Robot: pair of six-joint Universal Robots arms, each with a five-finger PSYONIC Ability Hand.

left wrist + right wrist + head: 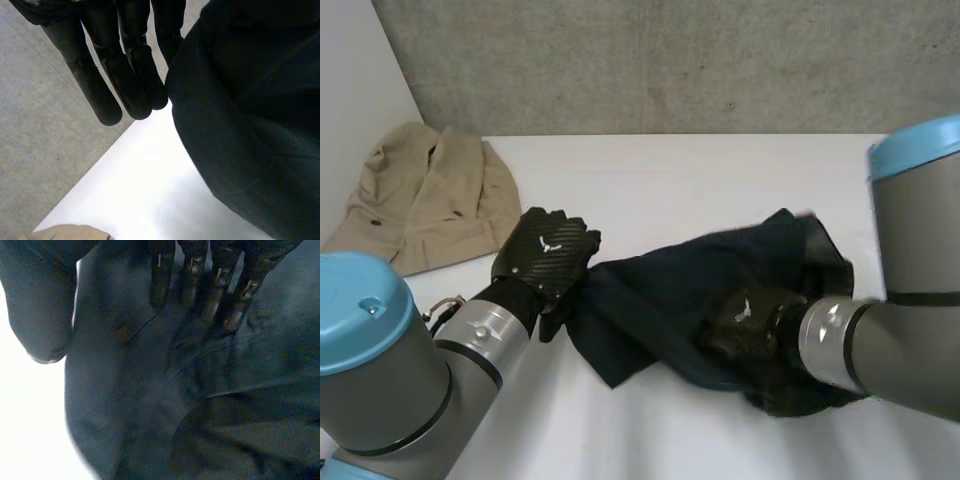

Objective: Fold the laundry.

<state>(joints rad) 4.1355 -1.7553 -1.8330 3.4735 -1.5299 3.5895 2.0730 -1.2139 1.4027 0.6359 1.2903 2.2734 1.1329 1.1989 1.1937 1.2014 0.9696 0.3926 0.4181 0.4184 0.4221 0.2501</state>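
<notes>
The left arm (380, 340) is reaching forward from the near left, its wrist (485, 335) angling up and inward. The left hand (545, 255) is showing its back to the head view, and its fingers (107, 95) are bending down at the knuckles, close together and closed toward the thumb. The right arm (910, 300) is coming in from the right and bending low, its wrist (830, 340) lying nearly level and pointing inward. The right hand (750, 320) is resting palm down, its fingers (220, 295) extending straight, slightly spread and pressing flat. The hands are sitting apart, the left one farther from the robot than the right.
</notes>
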